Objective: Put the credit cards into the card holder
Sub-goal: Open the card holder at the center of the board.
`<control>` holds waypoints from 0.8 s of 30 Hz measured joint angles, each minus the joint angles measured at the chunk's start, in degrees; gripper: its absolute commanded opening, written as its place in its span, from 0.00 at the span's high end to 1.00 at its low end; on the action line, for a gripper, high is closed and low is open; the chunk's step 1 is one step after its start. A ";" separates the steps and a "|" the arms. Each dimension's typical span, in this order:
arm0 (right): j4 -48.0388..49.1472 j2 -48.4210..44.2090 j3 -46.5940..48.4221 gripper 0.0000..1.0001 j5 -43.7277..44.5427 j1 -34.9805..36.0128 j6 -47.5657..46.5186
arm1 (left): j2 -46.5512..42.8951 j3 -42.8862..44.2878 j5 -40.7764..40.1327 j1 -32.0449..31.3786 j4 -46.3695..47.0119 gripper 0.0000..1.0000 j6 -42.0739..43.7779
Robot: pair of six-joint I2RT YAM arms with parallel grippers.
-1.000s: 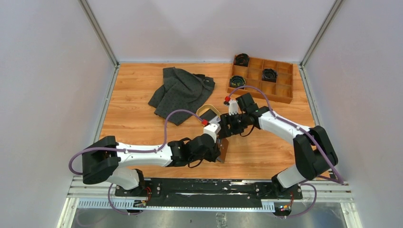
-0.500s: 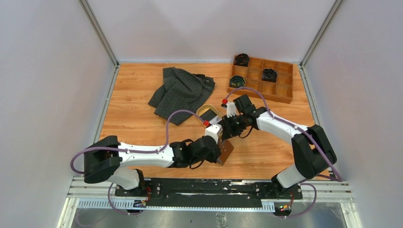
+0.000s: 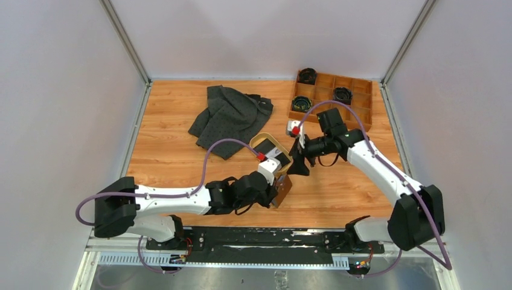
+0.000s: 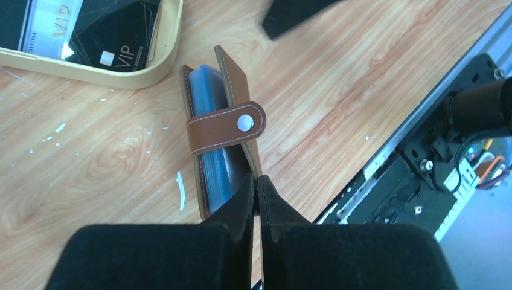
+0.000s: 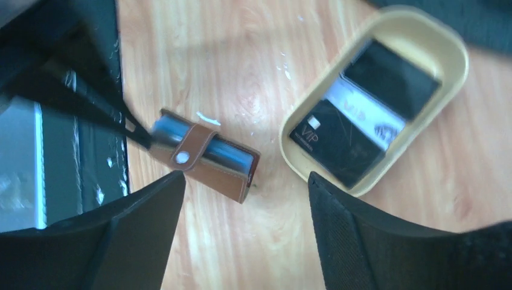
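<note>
Toward near edge of surface (image 3: 163, 151), our left jaws pinch card holder (image 4: 226, 127); right jaws, wide, empty, nearer credit cards (image 5: 338, 139) in tray (image 5: 460, 60) beside it.

The left pincer (image 3: 275, 194) holds the brown card holder (image 3: 285, 186) near the front of the wooden bench (image 3: 175, 158). The right pincer (image 3: 300, 162) hangs just beside a tan tray (image 3: 269, 136) carrying dark credit cards (image 3: 264, 147).
</note>
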 measured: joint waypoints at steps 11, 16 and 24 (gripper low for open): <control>-27.61 0.20 -0.57 0.17 -10.69 1.36 -75.63 | -3.85 -3.76 3.19 0.00 0.02 1.00 12.68; -28.24 6.71 0.94 0.26 -11.28 2.82 -80.98 | -4.90 -4.04 3.58 0.00 0.26 1.00 14.62; -23.98 9.94 -0.04 0.37 -10.54 3.87 -78.86 | -7.28 -6.73 4.17 -0.02 2.64 1.00 15.80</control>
